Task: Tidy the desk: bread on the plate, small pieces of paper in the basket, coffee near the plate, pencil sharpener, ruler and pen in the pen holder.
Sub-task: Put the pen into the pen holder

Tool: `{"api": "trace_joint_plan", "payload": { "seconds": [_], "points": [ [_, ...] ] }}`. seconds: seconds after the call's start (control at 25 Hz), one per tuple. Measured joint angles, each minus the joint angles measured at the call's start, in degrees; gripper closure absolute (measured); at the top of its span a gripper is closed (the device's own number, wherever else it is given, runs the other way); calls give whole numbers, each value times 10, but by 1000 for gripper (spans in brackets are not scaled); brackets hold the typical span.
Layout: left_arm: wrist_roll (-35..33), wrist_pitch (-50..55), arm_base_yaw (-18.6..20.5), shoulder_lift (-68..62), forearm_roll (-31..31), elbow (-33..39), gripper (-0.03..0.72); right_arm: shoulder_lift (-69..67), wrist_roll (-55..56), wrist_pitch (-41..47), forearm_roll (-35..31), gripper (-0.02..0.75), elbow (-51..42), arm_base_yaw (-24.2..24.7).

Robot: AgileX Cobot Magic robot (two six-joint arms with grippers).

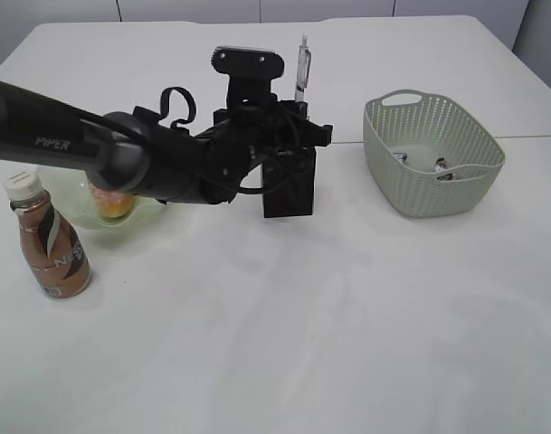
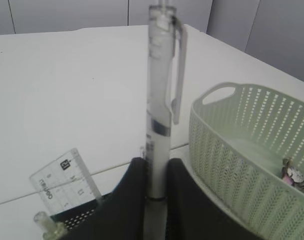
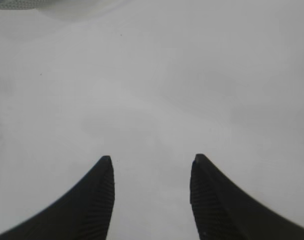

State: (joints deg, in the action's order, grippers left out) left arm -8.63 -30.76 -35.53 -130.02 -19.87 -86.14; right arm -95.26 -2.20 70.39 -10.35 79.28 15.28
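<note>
A clear pen (image 2: pixel 159 125) with a clip stands upright, pinched near its lower end by the left tool (image 2: pixel 154 200), right above the black mesh pen holder (image 1: pixel 289 185). A clear ruler (image 2: pixel 67 181) leans out of that holder. The pale green basket (image 1: pixel 433 154) sits to the right on the white surface (image 1: pixel 302 316), with small scraps of paper (image 1: pixel 442 166) inside. At the left, a glass plate (image 1: pixel 71 194) carries the bread (image 1: pixel 115 206), and a brown coffee bottle (image 1: pixel 51 240) with a white cap stands upright just beside it.
</note>
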Motion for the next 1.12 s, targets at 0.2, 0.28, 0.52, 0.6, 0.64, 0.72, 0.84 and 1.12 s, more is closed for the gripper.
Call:
{"api": "trace_joint_plan", "payload": {
  "seconds": [0.2, 0.28, 0.52, 0.6, 0.64, 0.72, 0.84, 1.12],
  "points": [
    [0, 0, 0, -5, 0, 0, 627, 0, 0, 0, 0, 342, 0, 0],
    [0, 0, 0, -5, 0, 0, 627, 0, 0, 0, 0, 342, 0, 0],
    [0, 0, 0, -5, 0, 0, 627, 0, 0, 0, 0, 343, 0, 0],
    [0, 0, 0, -5, 0, 0, 626, 0, 0, 0, 0, 343, 0, 0],
    [0, 0, 0, -5, 0, 0, 625, 0, 0, 0, 0, 343, 0, 0],
    [0, 0, 0, -5, 0, 0, 620, 0, 0, 0, 0, 342, 0, 0],
    [0, -1, 0, -5, 0, 0, 590, 0, 0, 0, 0, 342, 0, 0],
    [0, -12, 0, -5, 1, 0, 384, 0, 0, 0, 0, 343, 0, 0]
  ]
}}
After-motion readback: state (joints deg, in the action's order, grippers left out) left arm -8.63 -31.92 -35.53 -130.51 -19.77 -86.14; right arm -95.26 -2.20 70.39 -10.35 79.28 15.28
